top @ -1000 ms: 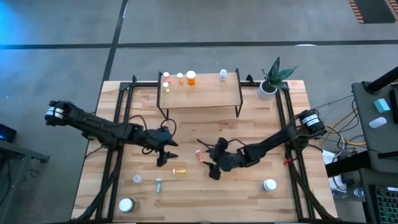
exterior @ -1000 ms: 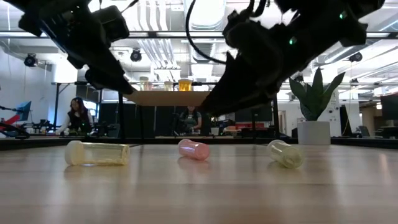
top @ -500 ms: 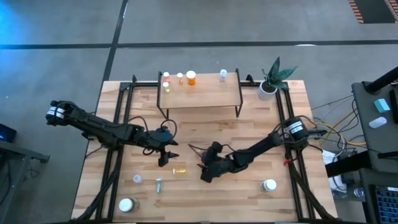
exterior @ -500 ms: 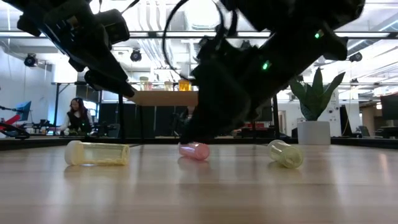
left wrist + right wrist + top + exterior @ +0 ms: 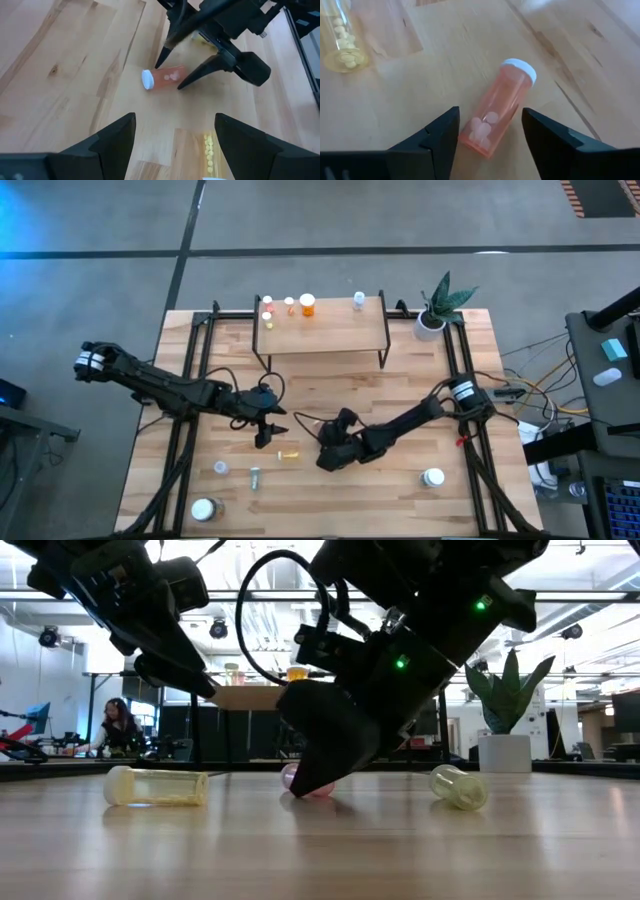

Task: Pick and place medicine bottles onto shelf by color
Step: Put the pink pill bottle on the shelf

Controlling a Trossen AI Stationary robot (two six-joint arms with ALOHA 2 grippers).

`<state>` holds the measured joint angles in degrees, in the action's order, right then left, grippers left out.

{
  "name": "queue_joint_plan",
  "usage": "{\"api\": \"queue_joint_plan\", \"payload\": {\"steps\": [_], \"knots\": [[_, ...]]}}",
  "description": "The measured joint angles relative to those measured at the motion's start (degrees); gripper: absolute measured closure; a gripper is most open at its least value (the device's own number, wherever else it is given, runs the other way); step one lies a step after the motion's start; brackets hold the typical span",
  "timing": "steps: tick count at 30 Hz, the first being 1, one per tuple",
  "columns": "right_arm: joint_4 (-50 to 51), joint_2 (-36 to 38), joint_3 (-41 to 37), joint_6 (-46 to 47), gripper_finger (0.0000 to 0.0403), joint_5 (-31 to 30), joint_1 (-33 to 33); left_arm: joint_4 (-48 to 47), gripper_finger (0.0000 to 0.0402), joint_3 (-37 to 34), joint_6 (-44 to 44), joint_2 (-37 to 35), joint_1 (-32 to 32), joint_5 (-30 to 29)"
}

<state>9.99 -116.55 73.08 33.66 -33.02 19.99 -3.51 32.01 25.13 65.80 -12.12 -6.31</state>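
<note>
The light wood-plank worktop (image 5: 420,380) carried the low light-wood shelf on thin black legs (image 5: 340,335) at its far edge. Along the shelf's back edge stood a few small white-capped bottles, an orange one (image 5: 308,305) among them, apparently sorted already by colour. A white pot with a green plant (image 5: 432,320) stood just beside the shelf's right end.

The right gripper (image 5: 487,150) was low over the worktop's middle, its fingers (image 5: 172,42) spread wide to either side of a pinkish-orange translucent pill bottle with a white cap (image 5: 497,107). The bottle lay on its side, pale tablets visible within, and was not yet clamped. The straddling stance suggested a grasp across the bottle's body was in preparation.

The left gripper (image 5: 175,137) hovered near, left of the right one, fingers wide and holding nothing, evidently waiting.

A clear vial of yellow pills (image 5: 340,37) lay on its side near the pinkish bottle. Further bottles (image 5: 432,477) lay scattered near the front edge, unsorted.
</note>
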Motion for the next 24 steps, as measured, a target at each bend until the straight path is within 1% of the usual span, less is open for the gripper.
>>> {"api": "queue_joint_plan", "payload": {"steps": [4, 18, 24], "knots": [[0.2, 0.6, -0.5, 0.0, 0.0218, 1.5, -0.1, 0.0, 0.0146, 0.0, 0.0, 0.0, 0.0, 0.0], [1.1, 2.1, -2.1, -0.4, 0.0290, 2.1, 0.0, 0.0, 0.0146, 0.0, 0.1, 0.0, 0.0, 0.0], [2.2, 4.9, -3.7, -1.1, 0.0304, 2.4, 0.0, 0.3, 0.0146, 0.0, 0.2, 0.0, 0.0, 0.0]]}}
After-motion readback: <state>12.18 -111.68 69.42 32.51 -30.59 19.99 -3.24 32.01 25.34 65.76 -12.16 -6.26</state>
